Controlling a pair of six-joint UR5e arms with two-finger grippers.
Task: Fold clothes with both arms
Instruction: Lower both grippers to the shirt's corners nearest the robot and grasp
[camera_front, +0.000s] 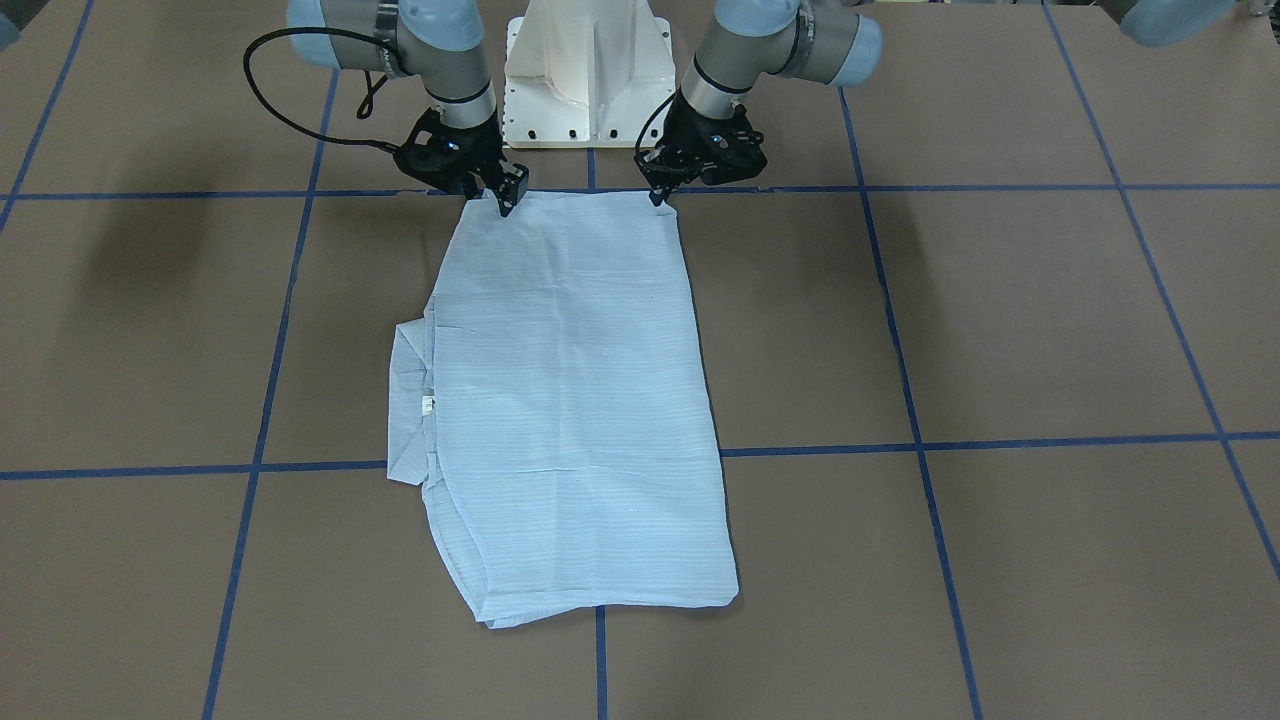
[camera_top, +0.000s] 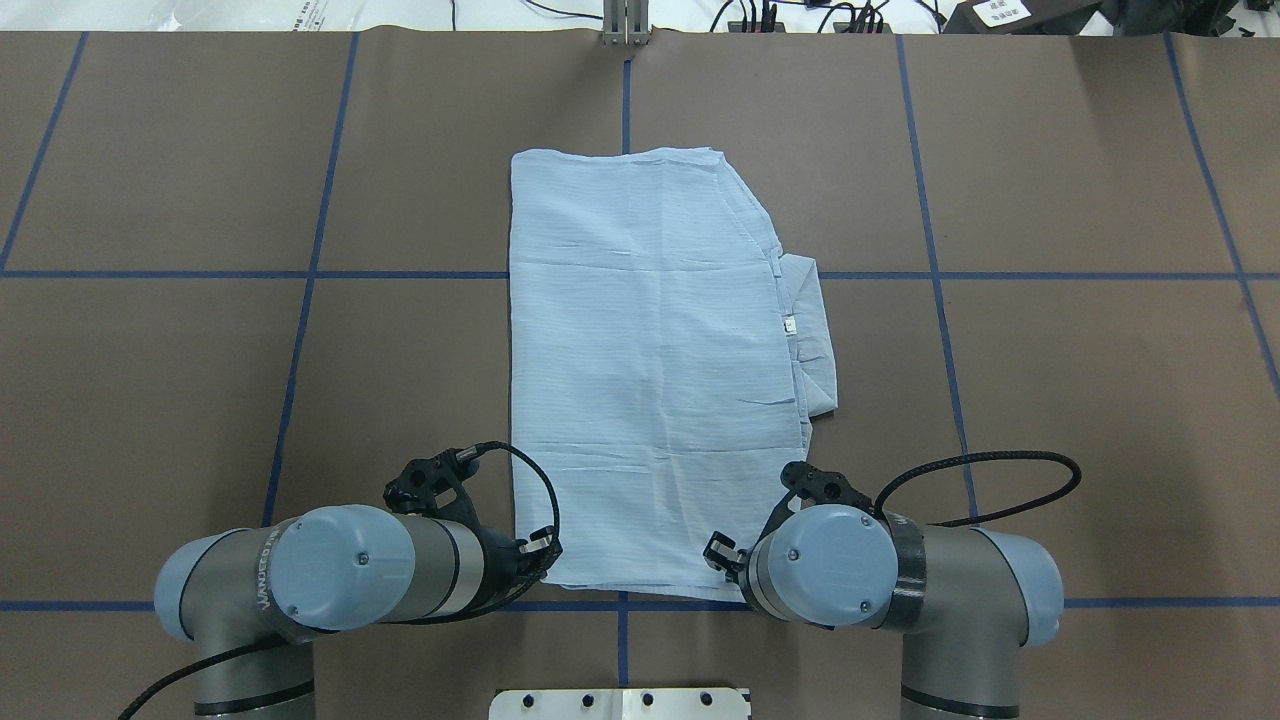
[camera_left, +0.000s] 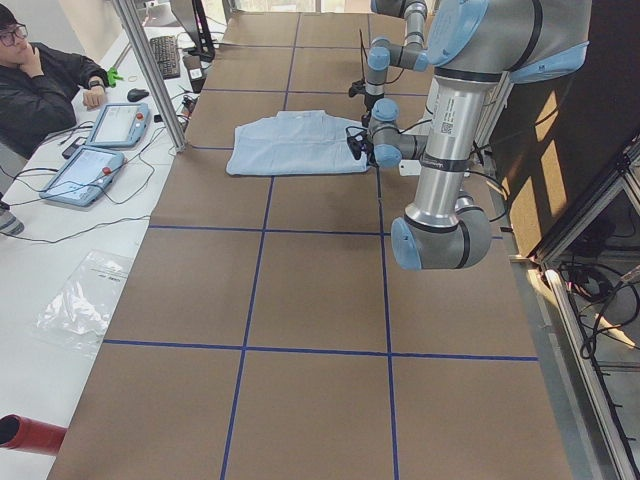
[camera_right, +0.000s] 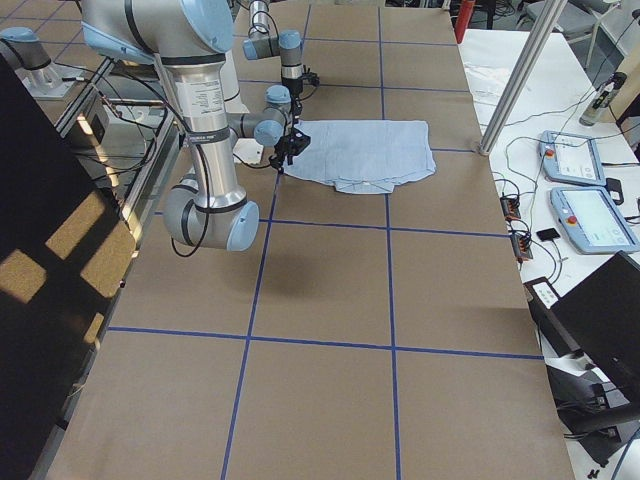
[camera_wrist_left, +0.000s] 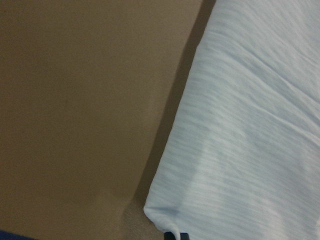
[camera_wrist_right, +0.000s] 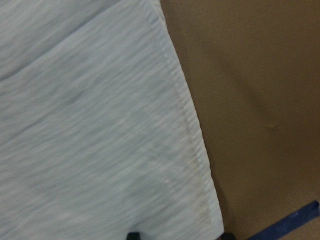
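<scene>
Two near corners of shirt (camera_front: 580, 400) at left claw (camera_front: 660, 193), right claw (camera_front: 507, 196).

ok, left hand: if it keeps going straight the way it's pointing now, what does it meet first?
Most likely the robot-side corner of the thin light-blue striped shirt. The left hand points down at that corner, with the brown table directly beneath. Its height above the fabric is unclear.

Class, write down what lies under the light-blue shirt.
The shirt lies on the brown table; blue tape lines run under it. Their crossing and any layers folded beneath are covered; only the collar pokes out.
</scene>
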